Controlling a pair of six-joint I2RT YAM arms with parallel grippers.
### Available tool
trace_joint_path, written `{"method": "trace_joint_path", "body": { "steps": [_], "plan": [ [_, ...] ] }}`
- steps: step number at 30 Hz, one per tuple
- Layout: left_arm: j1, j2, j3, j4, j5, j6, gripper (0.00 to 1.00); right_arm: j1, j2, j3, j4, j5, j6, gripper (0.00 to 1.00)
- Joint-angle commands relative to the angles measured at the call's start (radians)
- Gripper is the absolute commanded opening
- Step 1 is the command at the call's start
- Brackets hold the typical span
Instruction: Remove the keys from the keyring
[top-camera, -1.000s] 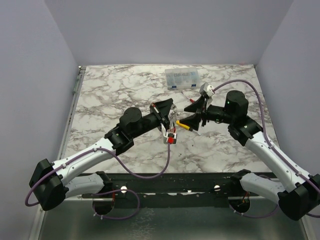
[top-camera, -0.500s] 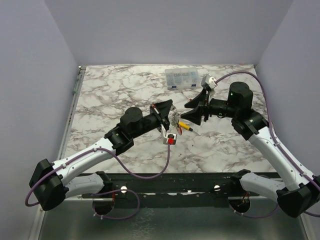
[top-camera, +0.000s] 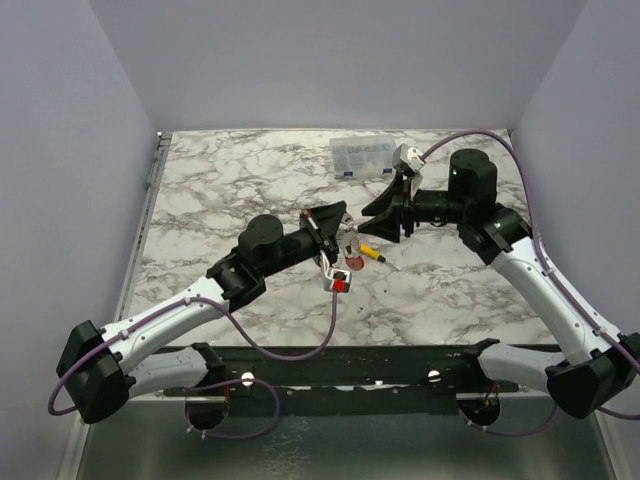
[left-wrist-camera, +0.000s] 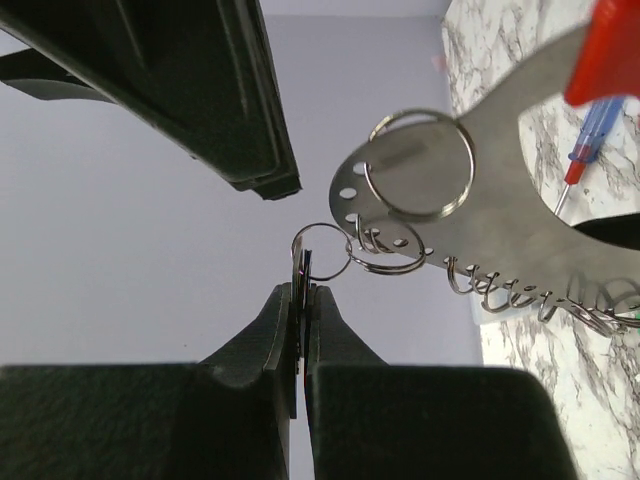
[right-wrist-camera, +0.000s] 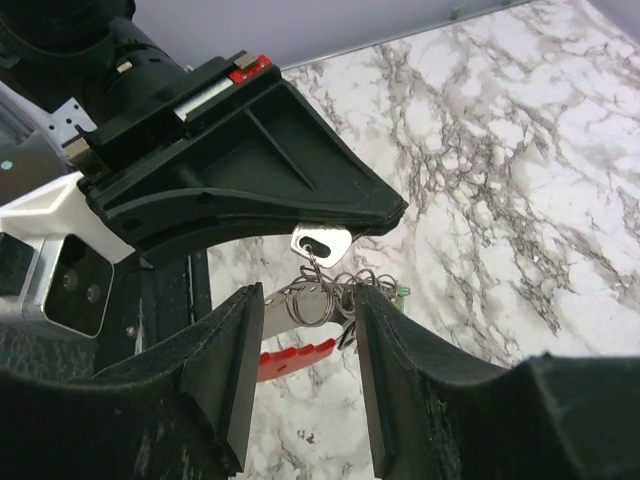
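My left gripper (left-wrist-camera: 302, 292) is shut on a silvery key (right-wrist-camera: 322, 243) and holds it above the table. The keyring (left-wrist-camera: 505, 205), a silvery plate with a red band (right-wrist-camera: 296, 357), hangs from that key by small split rings (left-wrist-camera: 400, 262). More keys hang at its far end, mostly hidden; one green tag (right-wrist-camera: 402, 293) shows. My right gripper (right-wrist-camera: 305, 302) is open, one finger on each side of the hanging rings, not touching them. In the top view the left gripper (top-camera: 336, 226) and right gripper (top-camera: 372, 220) face each other over the keyring (top-camera: 350, 262).
A yellow-handled screwdriver (top-camera: 368, 252) lies on the marble table (top-camera: 230, 190) under the grippers. A blue-and-red-handled screwdriver (left-wrist-camera: 588, 135) lies farther back. A clear plastic parts box (top-camera: 368, 156) stands at the back right.
My right gripper has risen and moved towards the back, closing in on the left gripper. The left gripper holds still with the key and keyring.
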Motion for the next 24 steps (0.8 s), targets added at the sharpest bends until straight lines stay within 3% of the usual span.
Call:
{"method": "trace_joint_path", "body": {
  "steps": [1,12,24],
  "plan": [
    [-0.006,-0.013,0.041,0.02,0.027,-0.001,0.0,-0.007,0.03,0.035,-0.089,-0.061,-0.077,0.49],
    [-0.054,0.01,0.164,-0.241,-0.111,-0.069,0.0,-0.03,0.028,0.142,-0.162,0.033,-0.045,0.55],
    [-0.077,0.105,0.454,-0.811,-0.17,-0.216,0.0,-0.174,0.094,0.215,-0.168,-0.125,0.098,0.57]
  ]
}}
